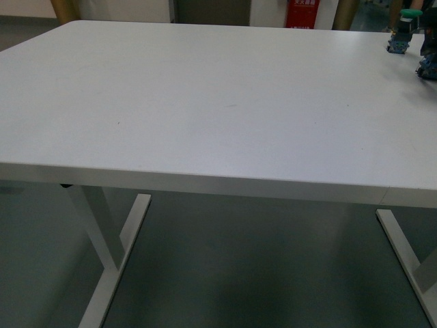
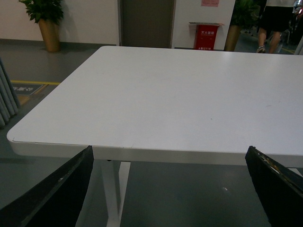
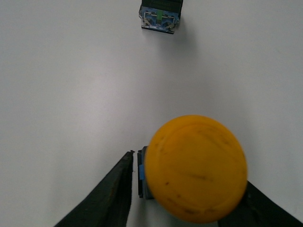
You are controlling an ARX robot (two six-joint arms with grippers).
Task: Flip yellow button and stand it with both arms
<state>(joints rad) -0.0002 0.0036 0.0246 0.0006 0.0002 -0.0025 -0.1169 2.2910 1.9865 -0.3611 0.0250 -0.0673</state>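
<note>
On a white table (image 1: 205, 109), the right gripper (image 3: 184, 194) sat spread around the yellow button (image 3: 195, 168) at two o'clock, small, rigid, top-heavy, best pinched by its blocky body; left gripper (image 2: 165, 189) spread, empty.

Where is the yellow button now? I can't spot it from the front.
The right wrist view shows the yellow button cap-up on the white table, between the right gripper fingers, the green-capped button lying apart from it.

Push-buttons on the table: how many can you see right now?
2. The yellow button sits between the right end effector fingers; the green-capped button stands at the table's far right corner.
</note>
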